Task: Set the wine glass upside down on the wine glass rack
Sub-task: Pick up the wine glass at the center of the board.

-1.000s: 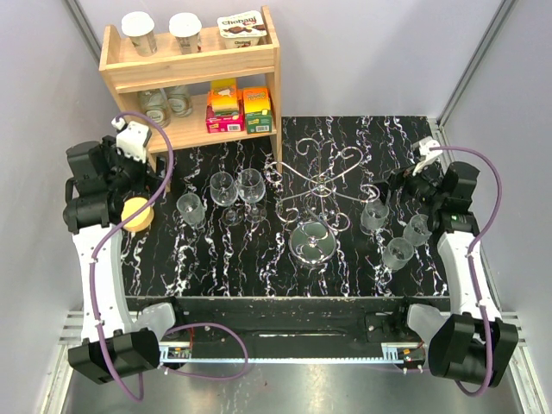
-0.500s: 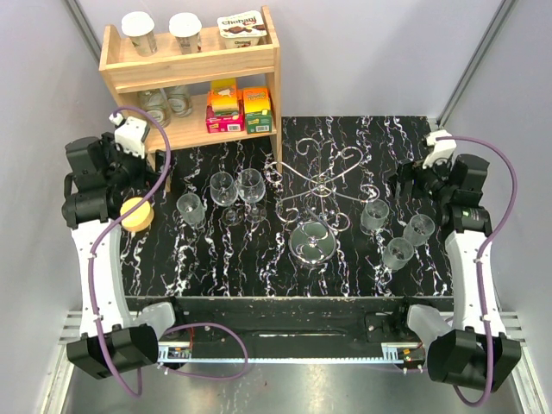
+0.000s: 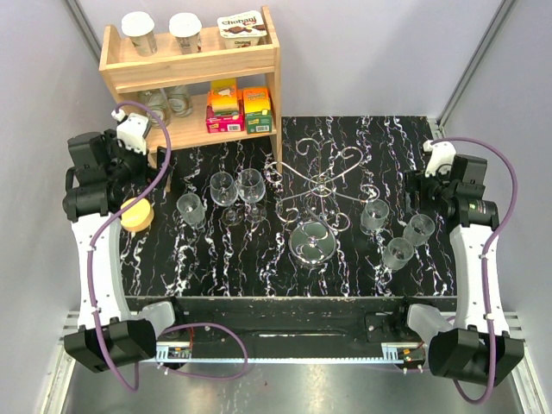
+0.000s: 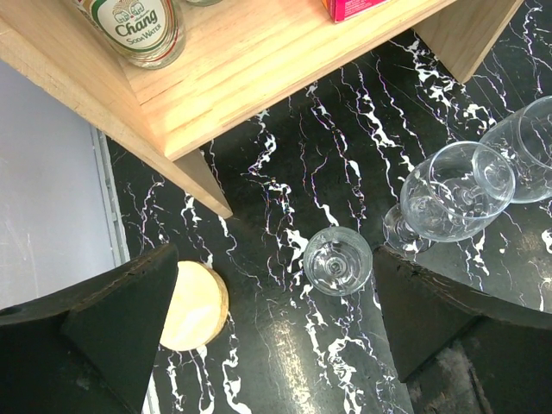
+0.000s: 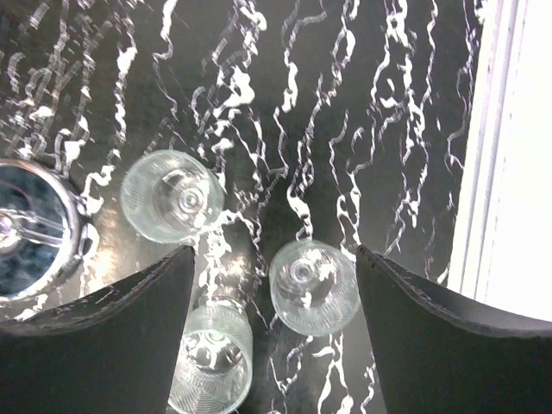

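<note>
While left claw (image 4: 276,259), right claw (image 5: 274,252) hang released, empty, we read "Chang Soda Water" on bottle (image 4: 134,26) on shelf (image 4: 250,69); wine glass (image 5: 313,286) on surface (image 4: 285,172) under right claw; wine glass rack (image 3: 311,242) mid-surface.

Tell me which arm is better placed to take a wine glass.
Probably the right. The right gripper hovers open above a glass that lies between its fingers. The left gripper hangs open by the wooden shelf, with its wine glasses off to one side.

Silver wine glass rack (image 3: 311,241) mid-table, wine glasses (image 3: 223,189) clustered on either side
</note>
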{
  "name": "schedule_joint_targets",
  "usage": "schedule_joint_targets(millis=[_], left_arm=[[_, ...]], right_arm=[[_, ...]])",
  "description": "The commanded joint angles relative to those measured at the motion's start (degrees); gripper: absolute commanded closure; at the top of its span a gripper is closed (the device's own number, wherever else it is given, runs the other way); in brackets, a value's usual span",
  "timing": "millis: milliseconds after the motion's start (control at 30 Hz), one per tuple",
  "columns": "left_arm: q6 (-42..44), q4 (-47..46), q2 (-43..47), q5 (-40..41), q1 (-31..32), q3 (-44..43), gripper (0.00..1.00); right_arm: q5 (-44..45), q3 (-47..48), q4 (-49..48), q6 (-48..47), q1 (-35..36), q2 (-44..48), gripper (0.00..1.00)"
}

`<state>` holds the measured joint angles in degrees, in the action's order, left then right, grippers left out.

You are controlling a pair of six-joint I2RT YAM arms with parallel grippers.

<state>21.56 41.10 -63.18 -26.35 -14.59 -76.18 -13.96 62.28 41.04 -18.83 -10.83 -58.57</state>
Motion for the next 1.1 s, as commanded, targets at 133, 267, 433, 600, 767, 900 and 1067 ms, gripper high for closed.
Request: schedule_joint_targets(millis=[133, 267, 433, 600, 767, 900, 1067], left_arm=[[0.58, -0.76, 0.42, -0.11, 0.53, -1.87, 0.01], [0.85, -0.59, 0.51, 0.07, 0.79, -0.90, 0.01], [1.73, -0.58, 1.56, -0.81, 1.05, 0.77, 0.01], [2.43, -0.58, 2.53, -1.51, 1.41, 1.65, 0.01], [3.13, -0.58, 2.80, -1.60, 1.85, 2.53, 0.01], [4.01, -0.58, 2.62, -1.60, 1.93, 3.23, 0.01], [4.01, -0.58, 2.27, -1.60, 2.11, 3.23, 0.01]], right_arm=[[8.68, 0.74, 7.12, -4.11, -0.16, 0.03, 0.20], [9.73, 0.21, 8.88, -5.52, -0.16, -0.14, 0.21], [12.29, 0.65, 10.03, -6.83, -0.42, -1.64, 0.22], [11.76, 1.00, 10.82, -8.15, -2.43, -4.36, 0.29], [7.02, 1.44, 13.01, -10.96, -7.70, -7.96, 0.32], [5.69, 0.83, 13.37, -12.81, -9.91, -8.93, 0.34], [5.69, -1.19, 12.14, -13.43, -10.53, -10.08, 0.37]])
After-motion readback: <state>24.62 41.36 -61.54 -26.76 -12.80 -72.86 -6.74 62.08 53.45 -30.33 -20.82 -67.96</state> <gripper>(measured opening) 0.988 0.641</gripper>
